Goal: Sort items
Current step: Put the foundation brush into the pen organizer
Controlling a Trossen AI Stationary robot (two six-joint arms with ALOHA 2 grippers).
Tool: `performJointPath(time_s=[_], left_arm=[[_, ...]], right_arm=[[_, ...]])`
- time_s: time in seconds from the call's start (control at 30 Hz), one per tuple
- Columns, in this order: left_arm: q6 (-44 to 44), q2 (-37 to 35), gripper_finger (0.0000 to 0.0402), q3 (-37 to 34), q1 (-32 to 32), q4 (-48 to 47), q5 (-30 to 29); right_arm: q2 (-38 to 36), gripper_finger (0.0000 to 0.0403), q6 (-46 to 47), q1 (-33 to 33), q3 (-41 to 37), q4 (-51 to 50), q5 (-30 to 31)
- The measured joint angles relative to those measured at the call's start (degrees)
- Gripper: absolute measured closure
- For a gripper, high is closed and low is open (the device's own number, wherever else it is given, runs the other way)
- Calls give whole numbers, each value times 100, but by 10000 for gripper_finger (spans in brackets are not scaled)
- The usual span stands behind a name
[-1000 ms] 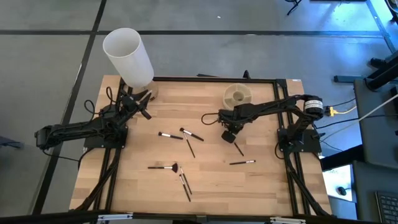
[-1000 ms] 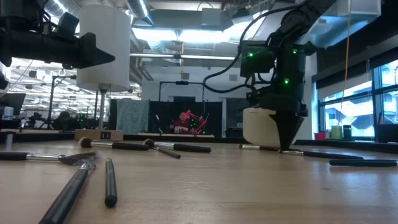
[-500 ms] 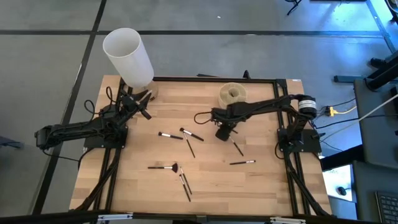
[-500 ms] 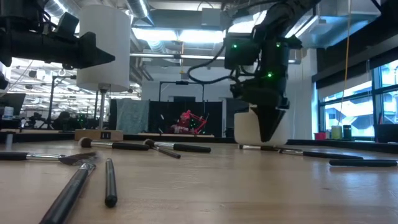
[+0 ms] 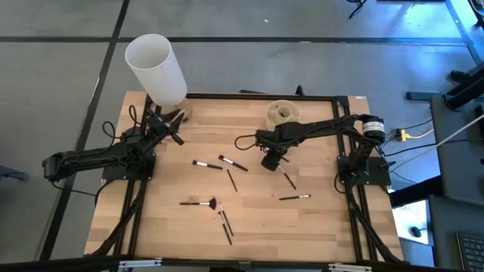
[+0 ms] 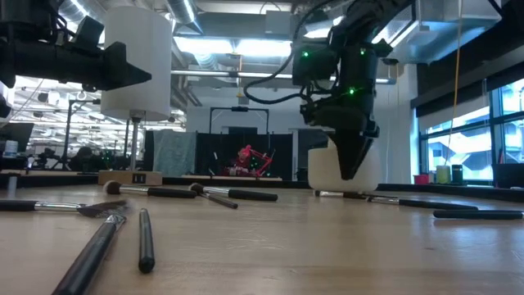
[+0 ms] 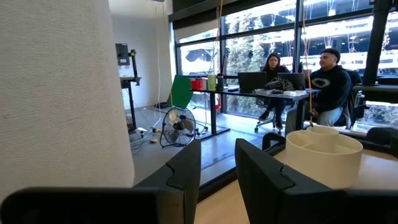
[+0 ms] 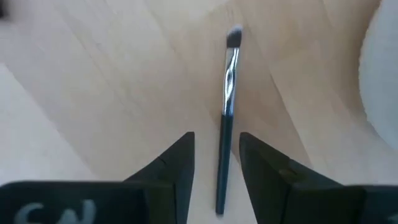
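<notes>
Several thin makeup brushes lie flat on the wooden table: two at mid-table, one just nearer, a fan-tipped one, a pair near the front, one toward the right, and a blue-handled one. My right gripper hovers a little above the table, open by a narrow gap. In its wrist view the blue-handled brush lies on the wood below that gap, untouched. My left gripper waits open beside the white cylinder.
The tall white cylinder stands at the far left corner. The round beige compartmented cup stands at the far edge, just beyond my right arm. People sit at desks beyond the table. Bare wood lies at front left.
My right gripper has risen from the table surface and moved toward the table's left, away from the blue-handled brush, which stays on the wood. The beige cup has slid a little toward the table's left.
</notes>
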Motion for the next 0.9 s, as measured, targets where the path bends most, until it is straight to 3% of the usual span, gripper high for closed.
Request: performJointPath(time_s=[0.1, 0.3, 0.37, 0.5, 0.6, 0.9], left_arm=[[-11, 0, 307, 0, -1, 0, 0], [-38, 0, 307, 0, 0, 0, 2], [-53, 0, 307, 0, 0, 0, 2], [-163, 0, 307, 0, -2, -2, 7], [-186, 0, 307, 0, -2, 0, 56], [57, 0, 307, 0, -2, 87, 14]], right_arm=[[-4, 275, 0, 184, 333, -631, 160], [-22, 275, -249, 638, 1033, -1665, 1183], [-26, 275, -466, 705, 1038, -1443, 1255], [61, 277, -1262, 705, 770, -429, 552], [207, 285, -1303, 597, 548, 492, 524], [657, 276, -1391, -212, 526, 653, 470]])
